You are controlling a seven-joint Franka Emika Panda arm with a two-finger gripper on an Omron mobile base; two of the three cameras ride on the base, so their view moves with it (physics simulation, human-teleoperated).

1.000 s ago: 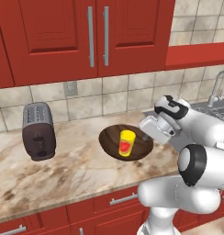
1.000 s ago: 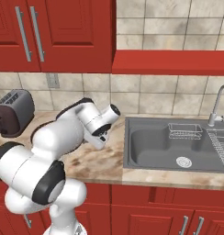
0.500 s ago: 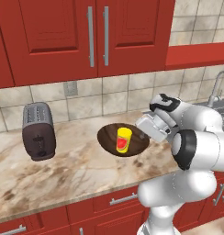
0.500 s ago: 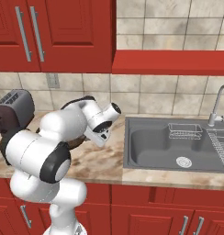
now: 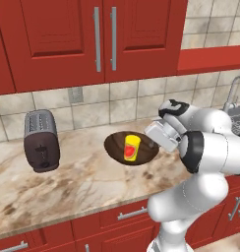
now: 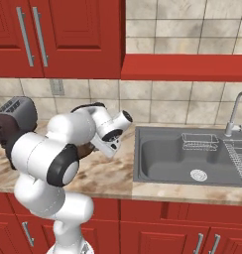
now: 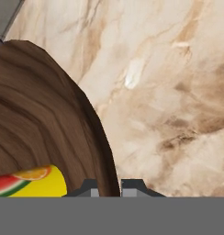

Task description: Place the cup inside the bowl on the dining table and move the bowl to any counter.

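Observation:
The dark brown wood-grain bowl (image 5: 116,147) is at the marble counter (image 5: 77,189), right of the toaster, with the yellow cup (image 5: 131,148) upright inside it. My gripper (image 5: 154,143) is at the bowl's right rim. In the hand view the gripper (image 7: 108,188) is shut on the bowl's (image 7: 45,124) rim, one fingertip on each side of the wall, with the cup (image 7: 33,181) just inside. I cannot tell whether the bowl touches the counter (image 7: 169,92). From the right base view my arm hides most of the bowl (image 6: 86,150). The dining table is out of view.
A dark toaster (image 5: 41,141) stands at the counter's left. A steel sink (image 6: 192,161) with a faucet (image 6: 234,111) lies to the right of the bowl. Red wall cabinets (image 5: 97,39) hang above, tiled backsplash behind.
My arm's elbow has risen and swung in toward the counter. The bowl with the cup has shifted only slightly, and the grip on its rim is unchanged.

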